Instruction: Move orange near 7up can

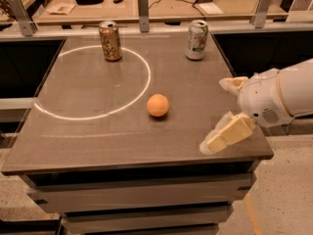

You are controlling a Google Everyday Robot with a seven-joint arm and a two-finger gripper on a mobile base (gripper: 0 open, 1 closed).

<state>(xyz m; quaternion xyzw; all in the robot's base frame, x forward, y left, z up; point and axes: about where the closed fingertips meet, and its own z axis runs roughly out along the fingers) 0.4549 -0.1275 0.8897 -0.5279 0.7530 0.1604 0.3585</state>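
The orange (158,105) sits on the dark table (88,131) a little right of centre, just outside a white ring of light. The 7up can (197,39) stands upright at the table's far right. My gripper (220,114) reaches in from the right over the table's near right corner, to the right of the orange and apart from it. Its two cream fingers (225,137) are spread wide and hold nothing.
A golden-brown can (110,40) stands upright at the far left inside the ring of light (93,112). Behind the table runs a rail with metal posts and a wooden desk with cables and papers. The table's front edge is close to the gripper.
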